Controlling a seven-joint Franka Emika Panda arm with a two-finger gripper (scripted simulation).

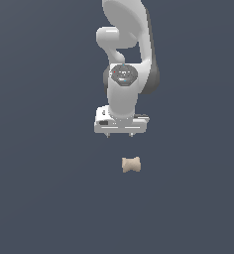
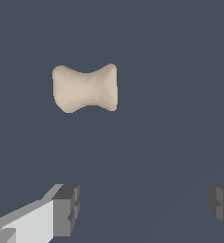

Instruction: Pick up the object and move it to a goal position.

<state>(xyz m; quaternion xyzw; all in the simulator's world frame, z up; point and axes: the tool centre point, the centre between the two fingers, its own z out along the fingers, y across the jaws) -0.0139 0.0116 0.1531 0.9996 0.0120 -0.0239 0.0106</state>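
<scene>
Looking at the exterior view, you're seeing the white Panda arm (image 1: 125, 59) hanging down from the top of frame w/ its gripper (image 1: 120, 135) pointing at the dark blue-grey floor (image 1: 39, 198). Fingers are too small to make out there. The wrist view is showing them better: one finger pad (image 2: 66, 209) and the other finger pad (image 2: 223, 206) are sitting wide apart, so the jaws are standing open w/ nothing between them.

The object (image 1: 131, 164), a small beige bone-shaped piece pinched at the waist w/ wider ends, is lying on the floor below the gripper in the exterior view, a bit toward that view's right, clear of the fingers and not touching them. In the wrist view the object (image 2: 85, 88) is lying outside the gap between the pads, its long axis running roughly parallel to the line between the two pads. Can't tell how high the gripper is sitting above the floor.
</scene>
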